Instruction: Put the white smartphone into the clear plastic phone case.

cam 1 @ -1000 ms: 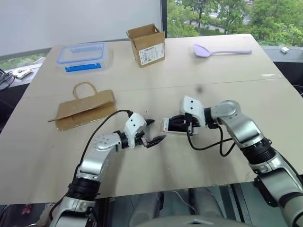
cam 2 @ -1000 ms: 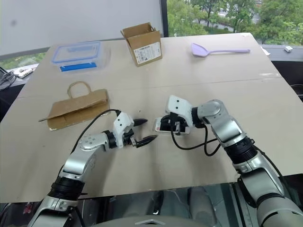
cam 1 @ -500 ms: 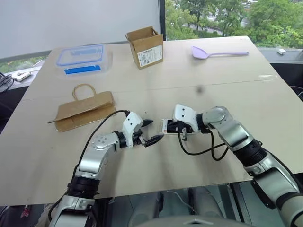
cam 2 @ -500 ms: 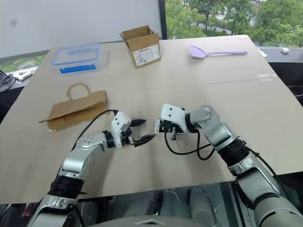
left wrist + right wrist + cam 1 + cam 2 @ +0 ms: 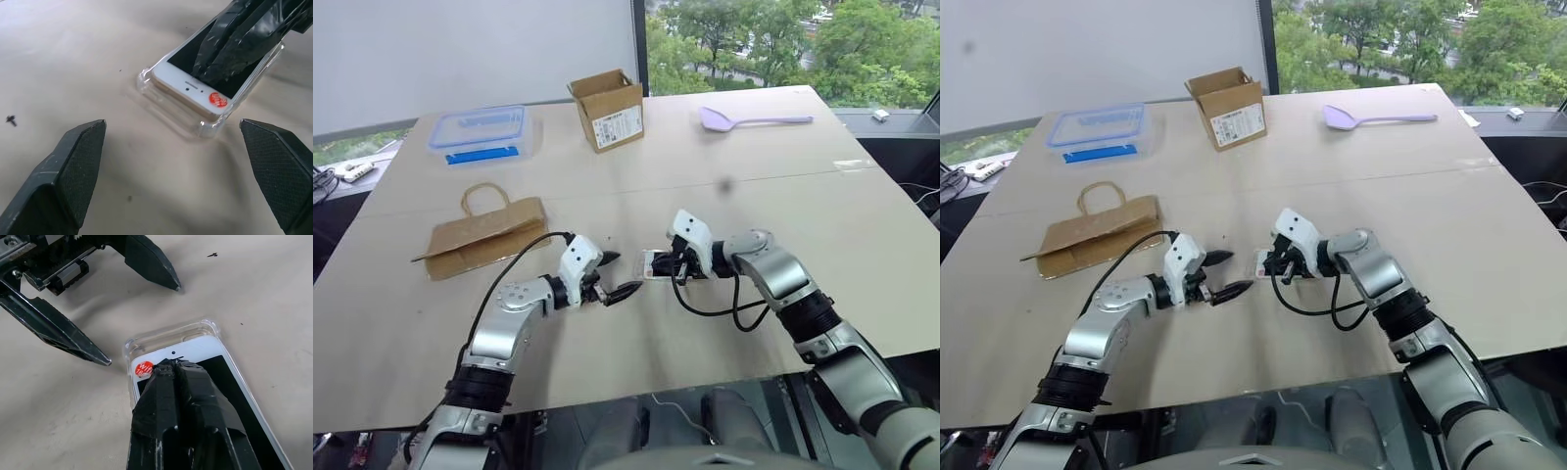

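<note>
Two tools meet: the closed right tool [image 5: 171, 364] presses the white smartphone [image 5: 195, 85] in the clear plastic phone case [image 5: 161, 105], its long axis toward the wide-open, empty left tool [image 5: 612, 276].

Closed fingers [image 5: 168, 396] press white smartphone [image 5: 195, 350] into clear case [image 5: 129, 345].

The table [image 5: 862, 225] is taken as the landmark. Near its middle the clear plastic phone case [image 5: 205, 128] is laid flat, and the white smartphone [image 5: 183, 85] is not yet fully seated in it. The right gripper [image 5: 171, 368] is set on the phone from the right, fingers together. Just left of the case, apart from it, the left gripper [image 5: 612, 275] is held with its jaws spread. Further left a paper bag [image 5: 489, 233] is laid. Along the far side a lidded food box [image 5: 478, 134], a cardboard box [image 5: 609, 108] and a spatula [image 5: 749, 119] are ranged left to right.
</note>
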### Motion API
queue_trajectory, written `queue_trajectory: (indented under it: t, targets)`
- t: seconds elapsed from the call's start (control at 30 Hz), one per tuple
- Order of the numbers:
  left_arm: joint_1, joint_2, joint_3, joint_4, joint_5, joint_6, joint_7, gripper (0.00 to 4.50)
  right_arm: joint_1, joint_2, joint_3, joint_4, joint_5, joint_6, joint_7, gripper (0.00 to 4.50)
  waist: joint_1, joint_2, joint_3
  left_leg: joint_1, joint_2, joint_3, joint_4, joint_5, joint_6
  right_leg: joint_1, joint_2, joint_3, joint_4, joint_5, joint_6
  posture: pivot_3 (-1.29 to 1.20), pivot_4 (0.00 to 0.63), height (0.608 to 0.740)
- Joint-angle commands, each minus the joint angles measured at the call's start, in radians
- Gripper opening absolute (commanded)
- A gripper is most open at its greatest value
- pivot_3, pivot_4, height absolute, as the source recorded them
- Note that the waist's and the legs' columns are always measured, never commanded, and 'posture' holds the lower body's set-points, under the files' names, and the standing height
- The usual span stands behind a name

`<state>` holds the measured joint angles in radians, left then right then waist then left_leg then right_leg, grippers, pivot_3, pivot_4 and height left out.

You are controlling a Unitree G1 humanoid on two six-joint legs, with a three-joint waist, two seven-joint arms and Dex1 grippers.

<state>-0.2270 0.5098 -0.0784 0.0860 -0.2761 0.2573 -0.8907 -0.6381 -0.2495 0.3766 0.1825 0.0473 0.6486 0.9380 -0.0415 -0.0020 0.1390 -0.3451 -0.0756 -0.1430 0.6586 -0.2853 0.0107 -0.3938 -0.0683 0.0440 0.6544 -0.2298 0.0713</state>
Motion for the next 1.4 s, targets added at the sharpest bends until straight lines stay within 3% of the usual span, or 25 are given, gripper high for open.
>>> queue_trajectory:
  t: [0.03, 0.2, 0.37, 0.6, 0.73, 1.03, 1.4]
  targets:
    - [0.002, 0.036, 0.075, -0.027, -0.034, 0.022, 0.005, 4.5, 0.088, -0.028, -0.052, -0.12, 0.009, -0.043, -0.068, 0.08, 0.003, 0.0, 0.0, -0.001, 0.0, -0.001, 0.0, 0.0, 0.0, 0.0, 0.0, -0.001, -0.001, 0.0, 0.0, 0.0, 0.15, 0.74]
    - [-0.011, 0.072, 0.133, 0.002, -0.062, 0.048, -0.01, 4.5, 0.131, -0.065, -0.129, -0.363, 0.084, -0.015, -0.079, 0.08, 0.004, 0.0, 0.002, -0.018, -0.001, -0.001, 0.0, 0.001, -0.001, -0.017, -0.002, 0.0, -0.002, 0.001, -0.001, 0.0, 0.15, 0.74]
    - [-0.076, 0.066, 0.095, 0.067, 0.0, 0.003, 0.006, 4.5, 0.166, -0.127, -0.199, -0.534, 0.121, 0.071, -0.133, 0.08, 0.007, 0.0, 0.002, -0.033, -0.001, -0.002, 0.0, 0.003, -0.006, -0.03, -0.002, -0.002, -0.002, 0.001, -0.001, 0.0, 0.15, 0.74]
    - [-0.118, 0.012, 0.013, 0.062, 0.078, -0.024, 0.037, 4.5, 0.31, -0.349, -0.244, -0.69, 0.074, 0.166, -0.18, 0.08, 0.03, -0.001, 0.003, -0.037, -0.002, -0.002, 0.0, 0.003, -0.005, -0.031, -0.003, -0.002, -0.007, 0.001, -0.001, 0.0, 0.15, 0.74]
    - [-0.118, 0.001, -0.018, 0.068, 0.109, -0.045, 0.032, 4.5, 0.361, -0.434, -0.178, -0.709, 0.048, 0.177, -0.182, 0.08, 0.03, -0.001, 0.003, -0.037, -0.002, -0.002, 0.0, 0.003, -0.005, -0.031, -0.003, -0.003, -0.008, 0.001, -0.001, 0.0, 0.15, 0.74]
    - [-0.142, -0.011, -0.052, 0.092, 0.131, -0.07, -0.002, 4.5, 0.251, -0.402, 0.034, -0.599, -0.069, 0.078, -0.201, 0.08, 0.028, -0.001, 0.003, -0.035, -0.001, -0.001, 0.0, 0.003, -0.005, -0.028, -0.002, -0.003, -0.008, 0.001, -0.001, 0.0, 0.15, 0.74]
    - [-0.131, -0.047, -0.082, 0.03, 0.13, -0.038, -0.008, 4.5, 0.212, -0.406, 0.107, -0.54, -0.167, -0.06, -0.146, 0.08, 0.027, -0.001, 0.003, -0.034, -0.001, -0.002, 0.001, 0.003, -0.005, -0.028, -0.002, -0.003, -0.008, 0.001, -0.001, 0.0, 0.15, 0.74]
